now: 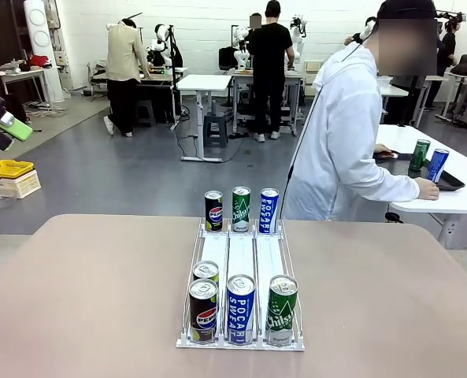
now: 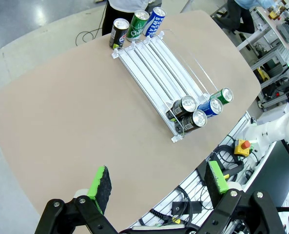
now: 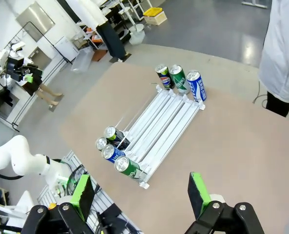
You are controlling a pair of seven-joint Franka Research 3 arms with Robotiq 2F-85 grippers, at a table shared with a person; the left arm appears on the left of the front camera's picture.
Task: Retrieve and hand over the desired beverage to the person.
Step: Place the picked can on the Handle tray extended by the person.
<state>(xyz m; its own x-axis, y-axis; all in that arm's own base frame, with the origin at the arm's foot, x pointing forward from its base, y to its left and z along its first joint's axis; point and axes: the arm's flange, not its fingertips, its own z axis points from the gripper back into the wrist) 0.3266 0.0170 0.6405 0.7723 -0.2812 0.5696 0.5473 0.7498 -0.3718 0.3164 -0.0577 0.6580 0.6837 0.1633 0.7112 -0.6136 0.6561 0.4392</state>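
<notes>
While both arms hang high above the tan surface [image 1: 83, 299], a clear three-lane can rack [image 1: 241, 256] sits at its middle, running from the robot's side toward the far edge.

Far end of the rack, three upright cans side by side: black Pepsi can [image 1: 213, 211] on the left lane, green Chilsung can [image 1: 241, 209] in the middle, blue Pocari Sweat can [image 1: 268, 210] on the right.

Near end of the rack, four cans: a second Pepsi can [image 1: 203, 310] in front on the left lane, with a further can [image 1: 206, 272] just behind it, its label hidden; a second Pocari Sweat can [image 1: 240, 309] in the middle lane; a second Chilsung can [image 1: 282, 309] on the right lane.

Left gripper [image 2: 159, 183]: fingers released and spread wide, nothing between the green pads, well above the surface near its edge, apart from the rack.

Right gripper [image 3: 142, 192]: fingers likewise released and spread, holding nothing, above the surface on the rack's near side.

The person [image 1: 339, 150], in a white hooded jacket, stands beyond the far edge, turned toward a white side table [image 1: 454, 169] at the right, a hand [image 1: 427, 189] resting by a dark tray [image 1: 451, 183] there. Two more cans, one green [image 1: 419, 155] and one blue [image 1: 437, 165], stand on that tray.
</notes>
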